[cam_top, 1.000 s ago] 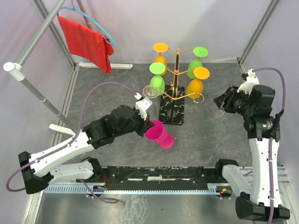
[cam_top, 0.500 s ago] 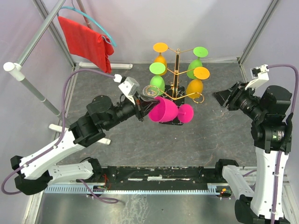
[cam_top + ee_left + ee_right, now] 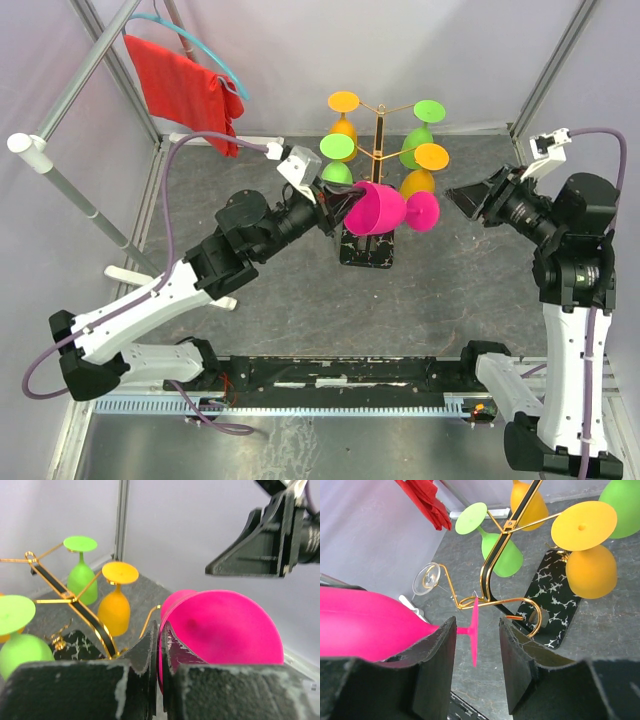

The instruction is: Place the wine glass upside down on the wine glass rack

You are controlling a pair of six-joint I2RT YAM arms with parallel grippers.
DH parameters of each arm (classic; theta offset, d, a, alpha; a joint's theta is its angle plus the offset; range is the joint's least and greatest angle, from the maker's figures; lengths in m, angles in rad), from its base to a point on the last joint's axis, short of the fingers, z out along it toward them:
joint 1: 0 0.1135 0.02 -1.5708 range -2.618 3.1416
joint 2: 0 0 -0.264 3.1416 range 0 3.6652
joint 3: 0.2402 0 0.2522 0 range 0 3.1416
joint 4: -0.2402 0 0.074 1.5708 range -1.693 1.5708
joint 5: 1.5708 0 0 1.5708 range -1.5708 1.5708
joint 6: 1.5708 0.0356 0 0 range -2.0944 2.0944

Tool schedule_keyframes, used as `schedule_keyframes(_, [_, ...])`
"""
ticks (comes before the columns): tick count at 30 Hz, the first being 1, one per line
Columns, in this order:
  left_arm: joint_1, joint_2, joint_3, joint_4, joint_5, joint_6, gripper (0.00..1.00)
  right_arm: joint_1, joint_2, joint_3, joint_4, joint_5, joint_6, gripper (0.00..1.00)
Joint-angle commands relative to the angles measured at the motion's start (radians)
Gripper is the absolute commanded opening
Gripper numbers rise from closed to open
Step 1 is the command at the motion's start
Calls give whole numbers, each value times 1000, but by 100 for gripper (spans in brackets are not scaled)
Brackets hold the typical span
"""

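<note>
Grips the pink wine glass (image 3: pixel 378 210) by its rim in the left pincer (image 3: pixel 335 208), clamped shut. Within the last second, swings it up from low over the tabletop (image 3: pixel 440 300) to just before the wine glass rack (image 3: pixel 362 250), lying sideways with its foot pointing right. Advances the right pincer (image 3: pixel 465 200), half open and empty, toward that foot without touching. Not hung yet; probably a handover to invert it.

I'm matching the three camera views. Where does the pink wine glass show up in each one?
Top external: pink glass at centre, lying sideways in front of the rack.
Left wrist: pink glass fills the lower right.
Right wrist: pink glass at lower left, foot pointing toward centre.
Shared landmark: the wine glass rack.
</note>
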Motion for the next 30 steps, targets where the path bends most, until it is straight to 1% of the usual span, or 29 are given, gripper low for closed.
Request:
schedule_keyframes(1, [-3,32,85,162,-15,38,3,12,12,-12,53,-22,-2,47])
schedule_keyframes(8, [-3,70,122,178,-26,55,3,44,41,-27,63,-11,-20,46])
schedule_keyframes(11, [-4,78,125,182,-27,58,3,64,45,-35,77,3,-25,41])
schedule_keyframes(12, [-3,78,124,185,-27,58,3,73,45,-40,84,7,-25,37])
schedule_keyframes(15, [-4,79,123,190,-26,59,3,98,55,-45,98,18,-26,20])
schedule_keyframes(17, [-4,76,121,190,-26,63,3,117,61,-43,102,34,-30,5])
schedule_keyframes(18, [-3,75,121,187,-27,65,3,123,62,-41,102,43,-35,2])
schedule_keyframes(19, [-2,74,121,182,-28,68,5,129,63,-40,104,53,-42,1])
schedule_keyframes(21, [-3,66,114,170,-33,73,25,137,64,-35,104,73,-61,1])
schedule_keyframes(22, [-2,59,108,162,-36,74,37,139,67,-33,104,85,-72,1])
schedule_keyframes(25, [-3,24,77,115,-67,81,77,139,83,-9,93,128,-111,1])
schedule_keyframes(26, [-3,7,63,91,-81,84,94,140,93,7,86,142,-130,1])
schedule_keyframes(27, [-3,-13,45,55,-98,87,100,140,105,24,81,157,-150,1])
schedule_keyframes(30, [-2,-82,8,-66,-158,90,99,139,142,85,67,184,-198,1])
